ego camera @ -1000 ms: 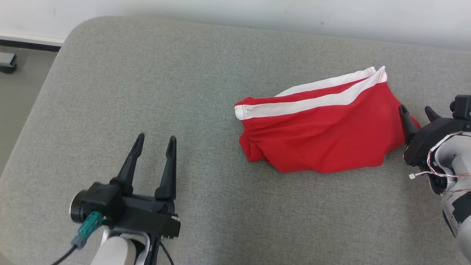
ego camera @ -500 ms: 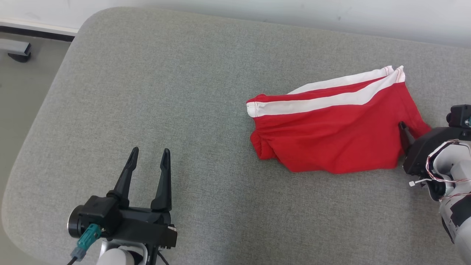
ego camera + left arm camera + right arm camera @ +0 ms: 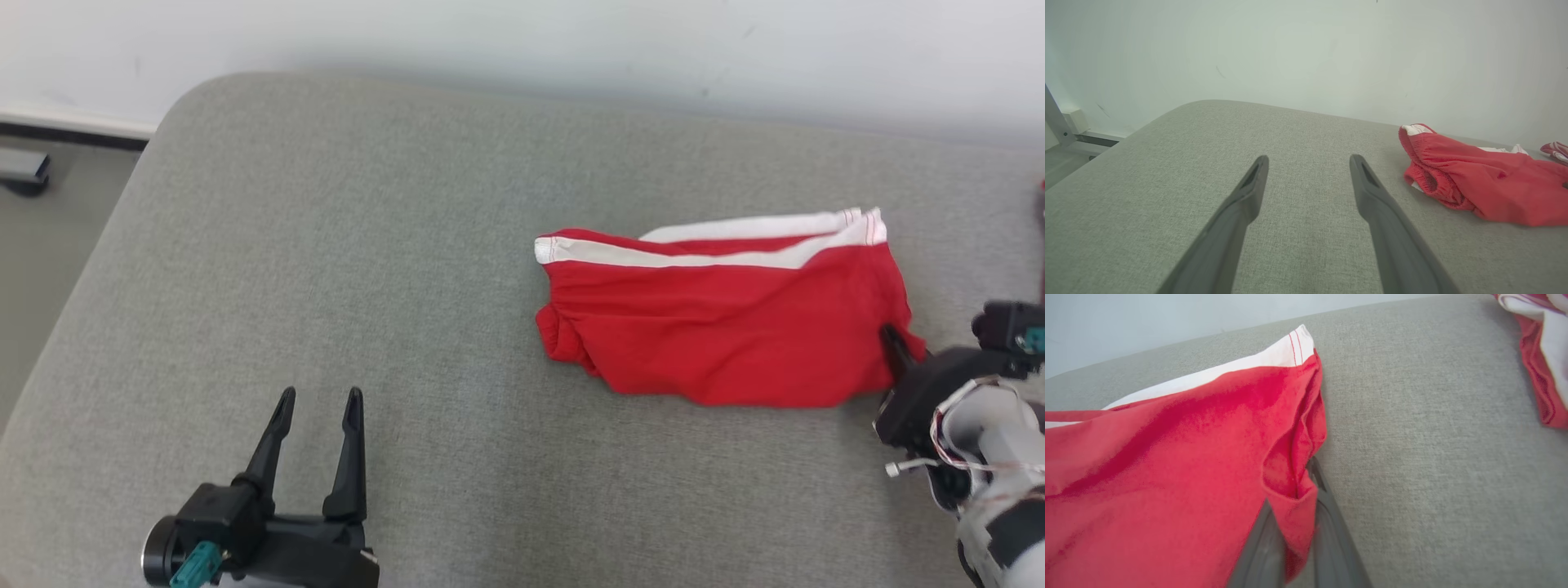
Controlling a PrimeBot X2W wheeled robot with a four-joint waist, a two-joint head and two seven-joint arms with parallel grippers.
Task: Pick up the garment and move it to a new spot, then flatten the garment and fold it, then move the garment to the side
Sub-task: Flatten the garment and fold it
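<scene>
Garment [image 3: 727, 327] in the head view: where does it lie?

On the right half of the worktop [image 3: 326, 245], nearer the far edge, with its long axis along that edge and its gathered elastic end toward the left. The right claw [image 3: 902, 349] is at its near right corner, clenched on the cloth. The left claw [image 3: 320, 398] sits by the near left corner, well apart, released and empty.

Left wrist view?

The left claw [image 3: 1308, 159] is spread over bare worktop. The garment [image 3: 1486, 183] lies ahead and off to the right, elastic end nearest. Another red-and-white cloth [image 3: 1555, 149] shows beyond it.

And the right wrist view?

The right claw [image 3: 1292, 490] pinches a fold of hem between its fingers, and the rest of the garment [image 3: 1167, 457] spreads away to the left. So I judge the carry belongs to the right arm. The cloth trails leftward from the grip, so a pull toward the right edge would drag it lengthwise.
</scene>
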